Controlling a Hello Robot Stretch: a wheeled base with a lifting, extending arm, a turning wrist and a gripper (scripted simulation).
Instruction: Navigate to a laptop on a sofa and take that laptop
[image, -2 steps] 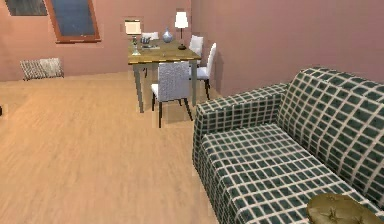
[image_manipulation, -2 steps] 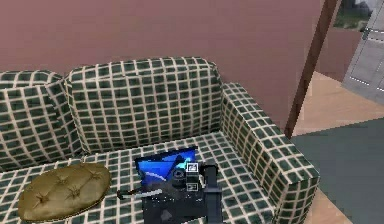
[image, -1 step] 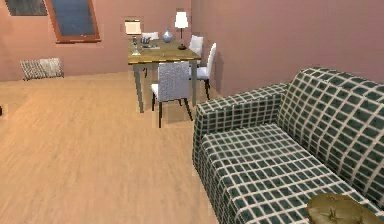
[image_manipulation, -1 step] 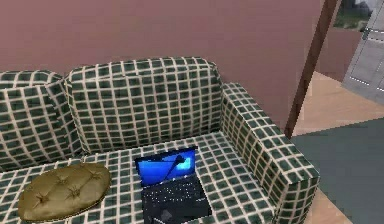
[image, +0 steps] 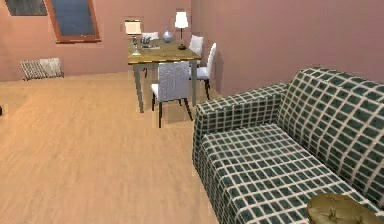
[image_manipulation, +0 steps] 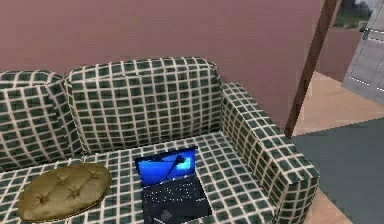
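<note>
An open laptop (image_manipulation: 170, 181) with a blue screen and a dark keyboard lies on the seat of a green-and-white checked sofa (image_manipulation: 140, 100) in the arm side view, low and near the middle. An olive tufted cushion (image_manipulation: 66, 190) lies on the seat just left of it. The same sofa (image: 270, 150) takes up the forward view's right, with the cushion's edge (image: 345, 210) at the bottom right corner.
A wooden dining table (image: 162, 55) with lamps and white chairs (image: 172, 85) stands ahead by the pink wall. Bare wooden floor spreads across the forward view's left. In the arm side view a dark wooden post (image_manipulation: 310, 65) rises right of the sofa's arm (image_manipulation: 265, 145).
</note>
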